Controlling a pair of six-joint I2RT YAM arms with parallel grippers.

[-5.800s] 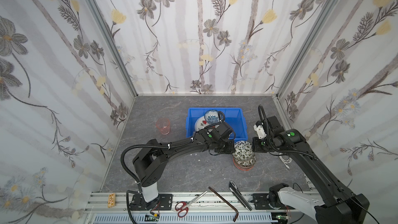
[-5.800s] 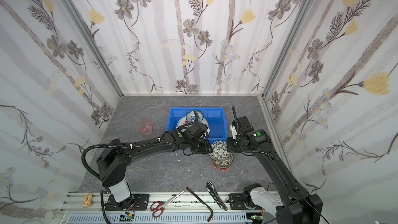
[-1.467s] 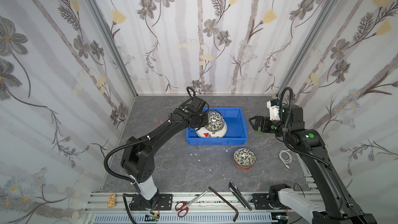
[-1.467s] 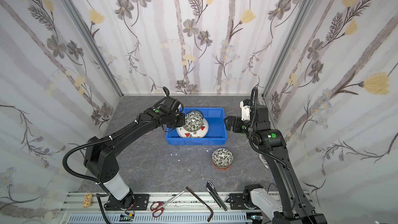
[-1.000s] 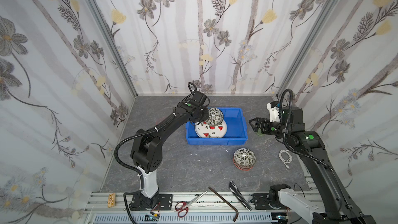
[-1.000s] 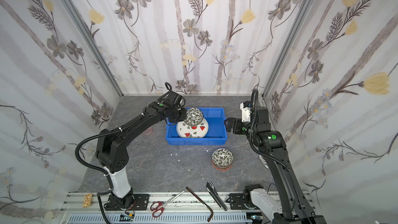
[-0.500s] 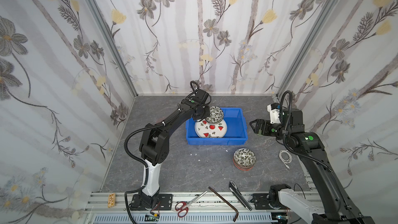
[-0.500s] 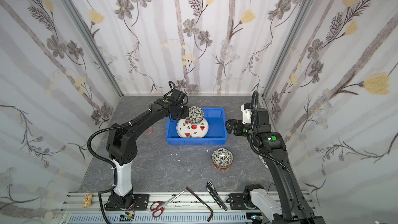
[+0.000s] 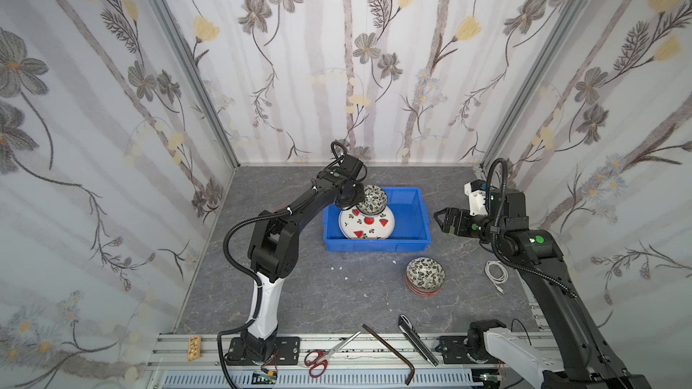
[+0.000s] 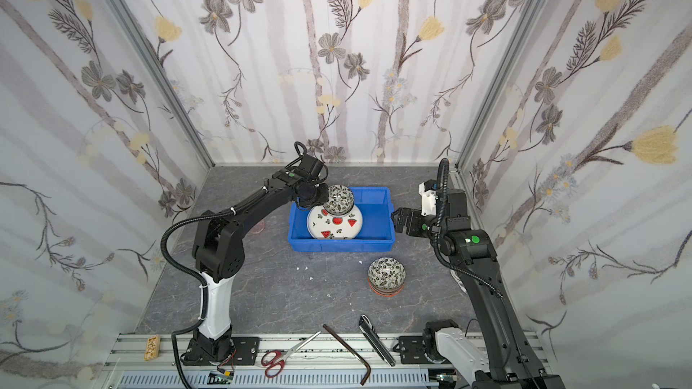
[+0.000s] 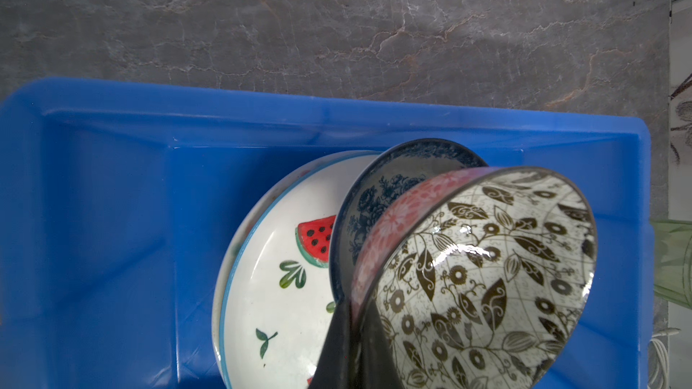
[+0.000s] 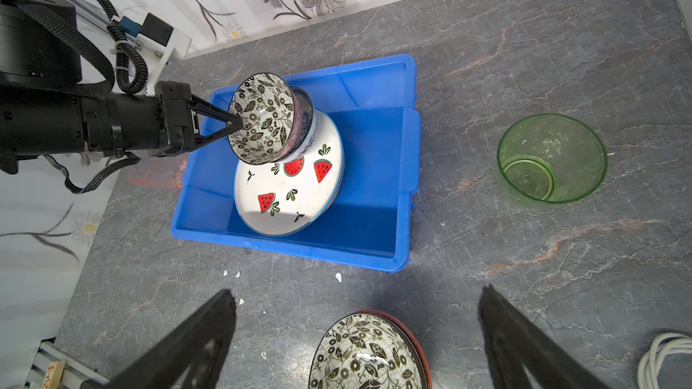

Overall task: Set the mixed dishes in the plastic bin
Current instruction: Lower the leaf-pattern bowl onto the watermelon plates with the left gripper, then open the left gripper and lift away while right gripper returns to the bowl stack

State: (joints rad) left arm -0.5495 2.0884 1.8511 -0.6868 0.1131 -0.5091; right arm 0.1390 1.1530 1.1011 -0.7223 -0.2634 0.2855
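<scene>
Blue bin point(image 9: 376, 246), far middle of the tabletop point(image 9: 318, 293): stiff, light plastic. Watermelon plate point(image 9: 369, 224) lies inside it; glazed, heavy, likely to chip. Left gripper point(image 12: 237, 124) pinches the rim of the leafy bowl point(image 12: 262, 117), which is tipped over the plate against a blue floral bowl point(image 11: 374, 196). Slick and brittle; the rim is the best hold. Black leaves inside, pink outside. Right gripper point(image 12: 357, 293) gapes wide, empty.

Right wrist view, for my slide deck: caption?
Left gripper pinches black leafy bowl above round watermelon-print plate in blue plastic bin.
</scene>
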